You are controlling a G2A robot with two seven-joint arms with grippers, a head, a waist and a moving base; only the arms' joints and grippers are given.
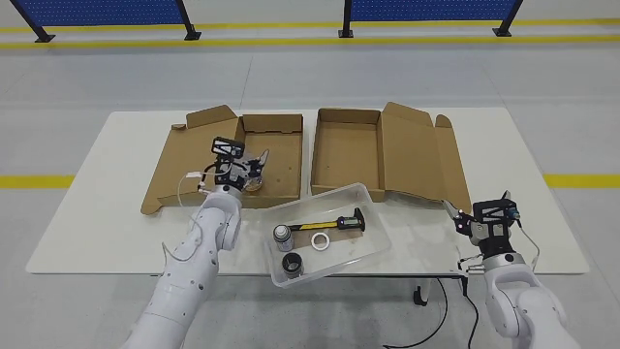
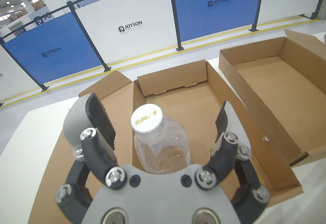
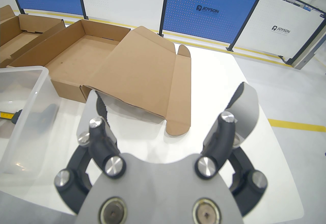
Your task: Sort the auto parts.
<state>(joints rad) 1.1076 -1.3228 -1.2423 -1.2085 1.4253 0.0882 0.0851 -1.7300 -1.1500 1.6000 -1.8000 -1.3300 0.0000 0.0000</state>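
Left claw spread wide on either side of a clear, white-capped bottle in the left cardboard box, its fingers not touching it. Right claw gapes, holding nothing, above the desk at its near right corner. The clear bin holds a yellow-and-black tool, a white ring and two dark cylinders, their details too small to tell.

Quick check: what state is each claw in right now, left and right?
Left claw: open, one side each of a bottle, not clamped on it.
Right claw: open, holding nothing.
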